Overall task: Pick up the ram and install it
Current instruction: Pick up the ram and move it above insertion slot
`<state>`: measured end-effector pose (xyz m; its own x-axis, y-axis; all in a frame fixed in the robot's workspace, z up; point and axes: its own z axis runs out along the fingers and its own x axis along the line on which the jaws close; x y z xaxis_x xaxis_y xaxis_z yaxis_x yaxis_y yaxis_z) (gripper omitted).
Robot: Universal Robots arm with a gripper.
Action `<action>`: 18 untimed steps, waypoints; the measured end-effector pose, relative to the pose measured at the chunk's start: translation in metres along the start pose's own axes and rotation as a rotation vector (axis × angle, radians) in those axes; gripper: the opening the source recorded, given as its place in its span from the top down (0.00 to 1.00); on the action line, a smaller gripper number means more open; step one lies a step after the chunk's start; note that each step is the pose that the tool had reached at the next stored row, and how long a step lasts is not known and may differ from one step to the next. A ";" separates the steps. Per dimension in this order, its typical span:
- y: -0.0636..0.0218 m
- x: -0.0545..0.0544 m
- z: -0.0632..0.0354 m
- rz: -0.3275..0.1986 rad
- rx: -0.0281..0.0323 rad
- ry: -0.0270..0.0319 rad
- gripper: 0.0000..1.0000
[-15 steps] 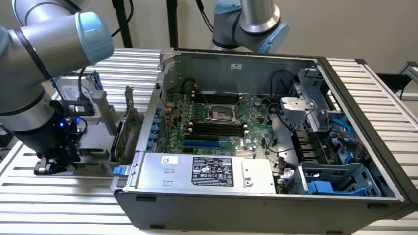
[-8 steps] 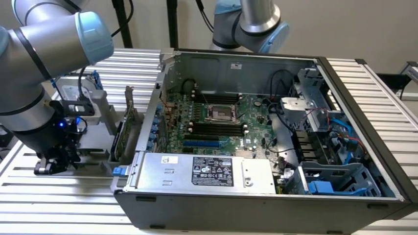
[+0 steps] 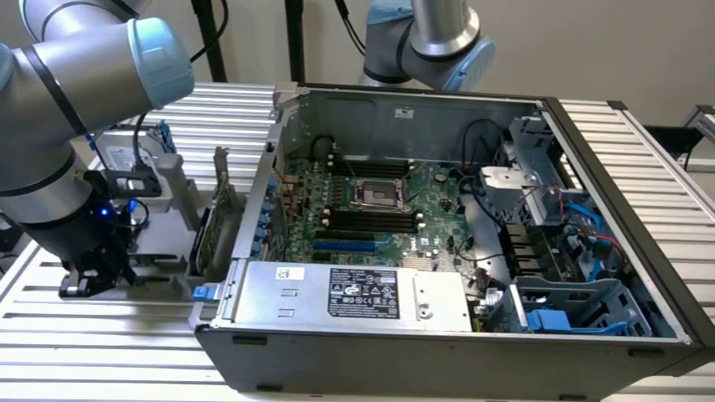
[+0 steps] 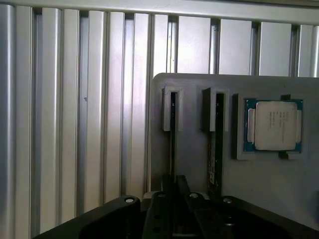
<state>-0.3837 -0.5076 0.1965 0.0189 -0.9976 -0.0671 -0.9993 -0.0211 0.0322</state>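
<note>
The ram [image 4: 172,139] is a thin stick standing on edge in a slot of a grey holder [image 4: 192,159]. A second stick like it [image 4: 215,154] stands in the neighbouring slot. My gripper [image 4: 174,199] is down at the first stick, in line with its edge. In the exterior view my gripper [image 3: 92,278] is low over the holder [image 3: 156,272], on the exterior view's left of the open computer case [image 3: 447,335]. The black memory slots [image 3: 369,219] lie on the green motherboard inside the case.
A square silver processor [image 4: 273,124] sits in a recess of the holder beside the sticks. An upright expansion card [image 3: 218,218] stands between holder and case. A second arm [image 3: 441,42] hangs behind the case. Everything rests on a ribbed aluminium table [image 3: 112,352].
</note>
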 end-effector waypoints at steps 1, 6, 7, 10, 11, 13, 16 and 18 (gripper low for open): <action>0.0000 0.000 0.0000 0.000 0.0000 0.0000 0.85; 0.0000 0.000 0.0000 0.000 0.0000 -0.0001 0.86; 0.0000 0.000 0.0000 0.000 0.0000 0.0000 0.86; 0.0000 0.000 -0.0001 0.000 -0.0001 0.0000 0.86; 0.0000 0.000 -0.0004 0.000 -0.0001 0.0001 0.86; 0.0001 0.000 -0.0017 0.000 -0.0003 0.0002 0.86; 0.0002 0.000 -0.0058 0.000 -0.0003 0.0001 0.86; 0.0003 -0.001 -0.0104 0.000 -0.0003 0.0001 0.86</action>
<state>-0.3837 -0.5076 0.2070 0.0188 -0.9976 -0.0670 -0.9992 -0.0210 0.0325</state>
